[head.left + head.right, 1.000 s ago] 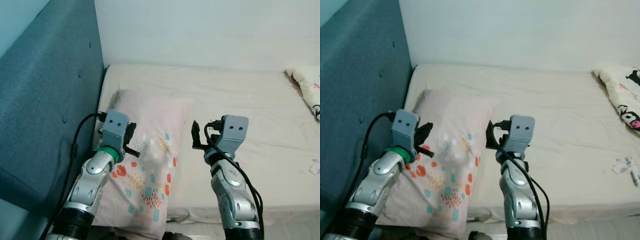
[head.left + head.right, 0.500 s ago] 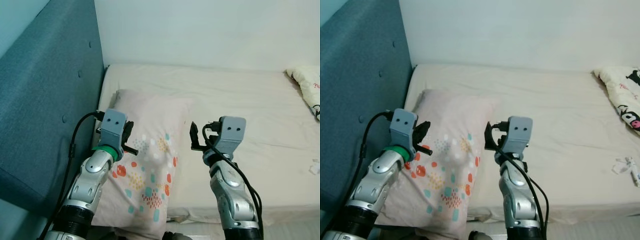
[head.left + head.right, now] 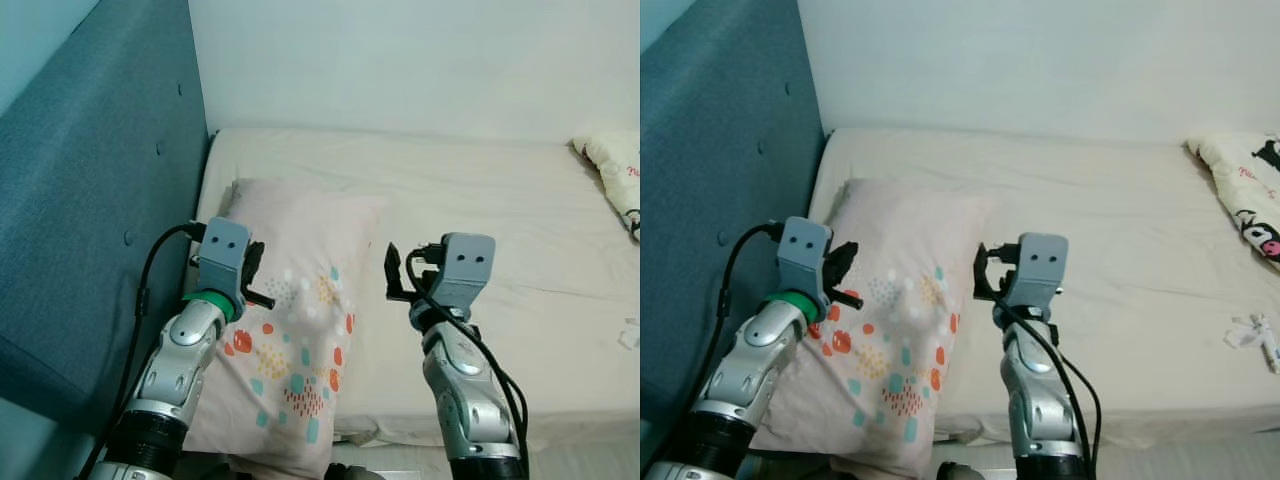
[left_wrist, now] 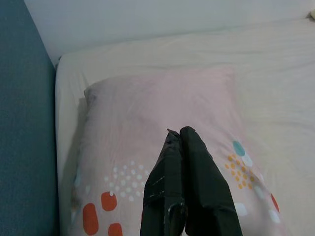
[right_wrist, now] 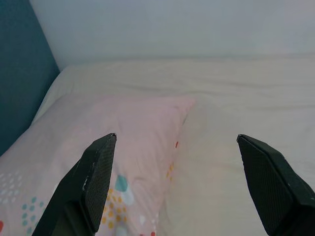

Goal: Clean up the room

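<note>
A pink pillow dotted with red, teal and yellow is lying on the bed, along its left side next to the blue headboard, with its near end hanging over the mattress edge. The left gripper is hovering over the pillow's left part, its two black fingers pressed together and holding nothing; in the left wrist view they are pointing across the pillow toward the wall. The right gripper is hanging just beside the pillow's right edge, above the bare cream sheet, with its fingers spread wide and nothing between them. In the right wrist view the pillow's right border is running between the two fingers, well below them. Both silver arms are rising from the near edge of the head views, a black cable looping off each wrist. At the far right of the bed a white cushion with black and pink print is lying against the wall, and nearer the edge a small crumpled white scrap is resting on the sheet.
</note>
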